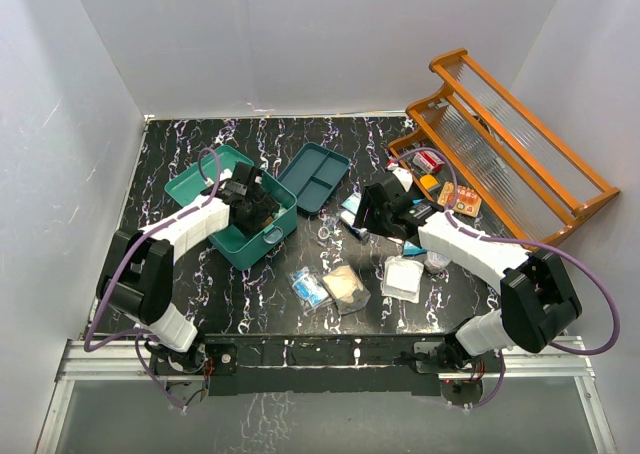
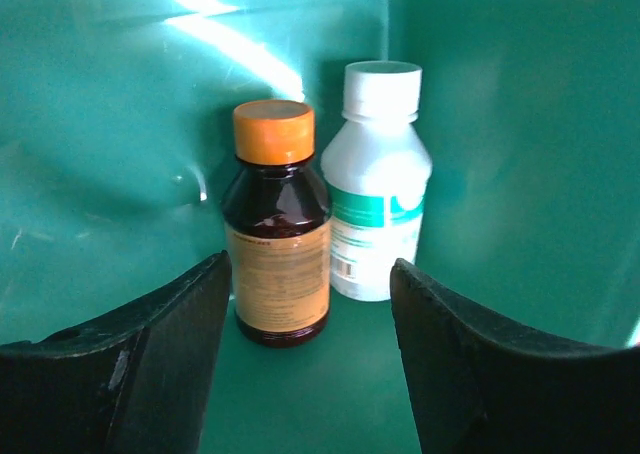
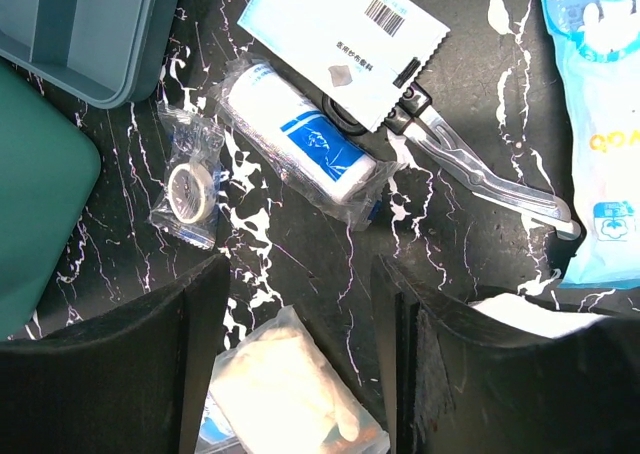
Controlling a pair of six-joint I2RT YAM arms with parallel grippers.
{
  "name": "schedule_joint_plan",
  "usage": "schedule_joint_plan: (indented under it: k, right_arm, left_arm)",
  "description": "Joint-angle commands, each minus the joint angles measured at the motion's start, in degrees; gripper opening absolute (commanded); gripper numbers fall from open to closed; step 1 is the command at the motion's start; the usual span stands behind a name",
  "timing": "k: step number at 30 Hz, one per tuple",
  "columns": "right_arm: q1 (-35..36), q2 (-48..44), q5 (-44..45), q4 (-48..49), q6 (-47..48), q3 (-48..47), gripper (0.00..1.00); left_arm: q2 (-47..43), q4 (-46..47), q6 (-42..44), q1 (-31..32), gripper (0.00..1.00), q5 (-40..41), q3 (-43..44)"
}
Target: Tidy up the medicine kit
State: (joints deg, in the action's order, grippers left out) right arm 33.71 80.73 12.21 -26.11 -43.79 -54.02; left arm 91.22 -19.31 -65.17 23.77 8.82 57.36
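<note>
White shells over chunky black joints are showing on the left arm (image 1: 190, 226) and the right arm (image 1: 465, 246), each trailing a looping purple cable (image 1: 612, 314). The left gripper (image 2: 310, 269) and right gripper (image 3: 300, 269) are showing broad, matte black, curved fingers.

The medicine kit (image 1: 243, 246) is looking like smooth green plastic, and light is shining off its inside walls. In it, the brown bottle (image 2: 277, 236) is gleaming dark and glossy and wearing a paper label. The white bottle (image 2: 377, 189) is looking like duller plastic. The table (image 1: 250, 306) is showing a black stone look with white veins. At its far right corner, the rack (image 1: 510, 159) is showing orange wood and ribbed clear panels. The scissors (image 3: 470, 164) are glinting like metal. The bandage roll (image 3: 300, 139) is lying in clear, crinkly wrap.
</note>
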Motion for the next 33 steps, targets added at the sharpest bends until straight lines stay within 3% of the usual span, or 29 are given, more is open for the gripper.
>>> schedule_joint_plan:
  k: [1, 8, 16, 23, 33]
  right_arm:
    - [0.0, -1.3, 1.1, 0.5, 0.6, -3.1, 0.56]
    - [0.0, 0.5, 1.0, 0.3, 0.7, -4.0, 0.57]
    - [0.0, 2.4, 0.5, 0.2, 1.6, -5.2, 0.57]
    - [-0.1, 3.5, 2.0, -0.8, 2.6, -8.3, 0.57]
    - [0.0, 0.8, 11.6, -6.2, 7.1, -14.0, 0.61]
  left_arm:
    - [-2.4, -1.4, 1.4, 0.2, 0.63, 2.1, 3.3]
    - [-5.2, -3.4, 3.6, 0.2, 0.7, 6.5, 4.7]
    - [-6.0, -1.6, 6.7, 0.2, 0.69, 7.4, 4.7]
    - [-9.8, -4.6, 14.3, 0.2, 0.69, 8.8, 9.1]
    - [-19.7, -5.6, 26.0, 0.2, 0.71, 1.1, 11.3]
